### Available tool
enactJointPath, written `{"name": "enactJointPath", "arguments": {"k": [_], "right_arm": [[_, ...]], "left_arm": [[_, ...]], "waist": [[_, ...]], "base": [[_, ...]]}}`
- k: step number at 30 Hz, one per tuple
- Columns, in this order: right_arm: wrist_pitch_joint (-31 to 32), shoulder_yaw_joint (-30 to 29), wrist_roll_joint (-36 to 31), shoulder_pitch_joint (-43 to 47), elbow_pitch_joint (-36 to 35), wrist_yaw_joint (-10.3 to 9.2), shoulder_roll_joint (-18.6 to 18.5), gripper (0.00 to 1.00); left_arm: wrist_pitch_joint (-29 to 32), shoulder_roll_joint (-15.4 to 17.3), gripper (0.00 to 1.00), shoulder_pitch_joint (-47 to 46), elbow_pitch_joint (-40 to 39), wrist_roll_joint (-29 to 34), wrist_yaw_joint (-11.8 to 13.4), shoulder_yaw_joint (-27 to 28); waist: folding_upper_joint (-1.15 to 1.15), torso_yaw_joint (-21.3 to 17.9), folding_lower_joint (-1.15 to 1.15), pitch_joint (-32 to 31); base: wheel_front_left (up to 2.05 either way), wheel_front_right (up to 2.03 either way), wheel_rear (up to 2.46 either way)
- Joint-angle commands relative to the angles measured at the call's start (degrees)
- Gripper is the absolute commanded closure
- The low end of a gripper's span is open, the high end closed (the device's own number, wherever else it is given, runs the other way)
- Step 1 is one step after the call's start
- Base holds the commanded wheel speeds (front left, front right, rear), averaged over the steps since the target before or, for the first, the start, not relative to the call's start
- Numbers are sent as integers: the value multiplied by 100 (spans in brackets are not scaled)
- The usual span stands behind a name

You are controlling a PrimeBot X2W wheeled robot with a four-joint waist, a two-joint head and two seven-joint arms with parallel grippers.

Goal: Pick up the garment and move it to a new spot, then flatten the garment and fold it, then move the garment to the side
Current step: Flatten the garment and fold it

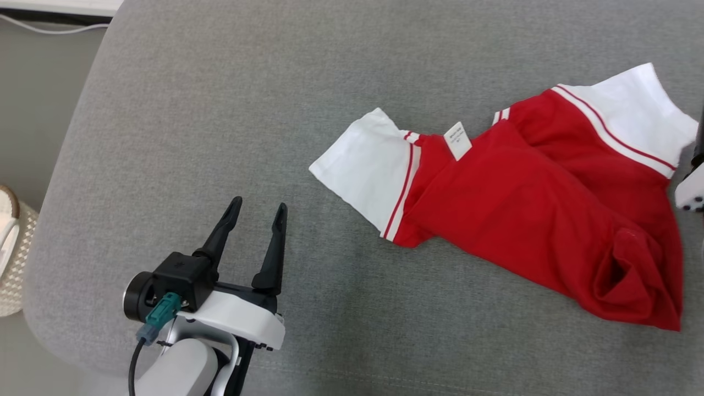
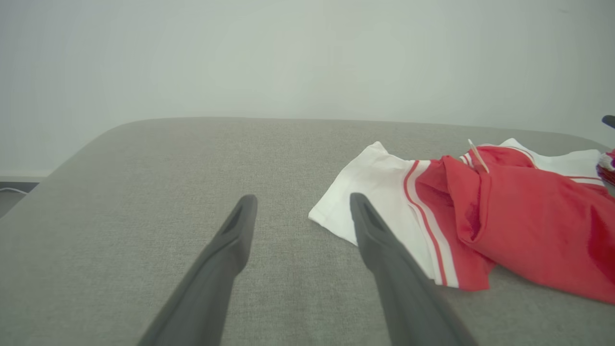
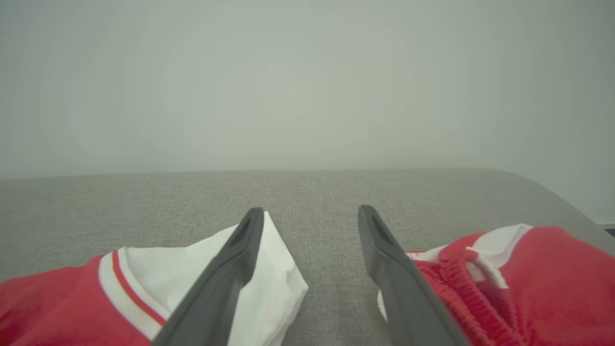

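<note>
Garment (image 1: 539, 187), red with white striped sleeves, lies rumpled on the right of the grey bench (image 1: 220, 110), its label print too small to read; left gripper (image 1: 259, 206) stands spread and empty near one sleeve, while right gripper (image 3: 310, 216), largely cut off in the head view, is spread at the other sleeve
</note>
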Motion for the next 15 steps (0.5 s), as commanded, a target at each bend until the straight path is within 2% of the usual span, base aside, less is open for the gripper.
{"name": "enactJointPath", "arguments": {"k": [1, 15], "right_arm": [[-68, 85, 100, 293, -353, -1, 79, 0], [-68, 540, 320, 2364, -2858, -1, 775, 0]], "left_arm": [[-59, 195, 0, -80, -99, 14, 17, 253], [99, 575, 0, 313, -257, -30, 260, 394]], "waist": [[0, -134, 0, -123], [0, -669, 0, -687]], "base": [[0, 0, 0], [0, 0, 0]]}}
